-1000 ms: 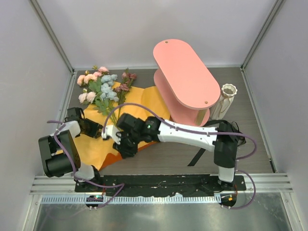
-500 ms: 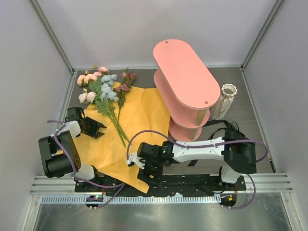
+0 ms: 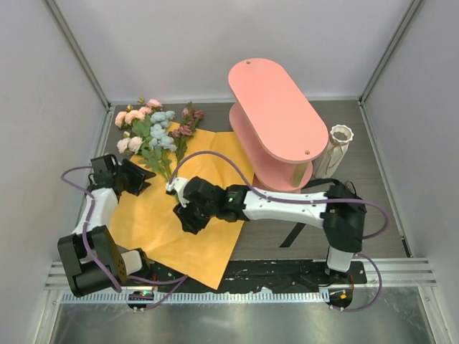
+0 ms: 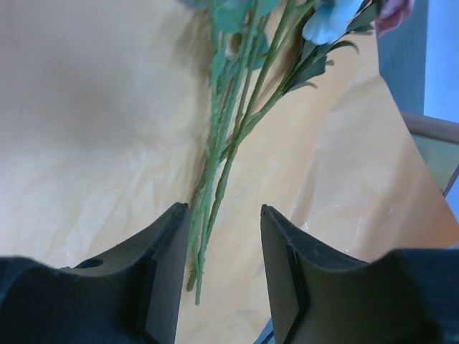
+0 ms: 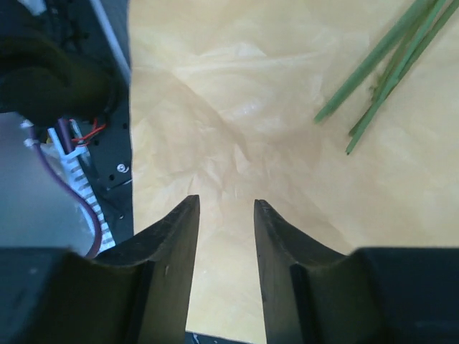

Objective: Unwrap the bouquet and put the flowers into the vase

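Just ahead of left claw (image 4: 222, 209), flowers (image 4: 228, 154)

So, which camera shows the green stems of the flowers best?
The left wrist view: the stems run close and sharp on the orange paper. The right wrist view shows only their ends in a corner; the top view shows them small.

Top cam: high, at near edge, looks down on whole table (image 3: 369, 154). Wrist cams: v. close, facing down at orange paper (image 4: 86, 143); all three share stems (image 4: 222, 165).
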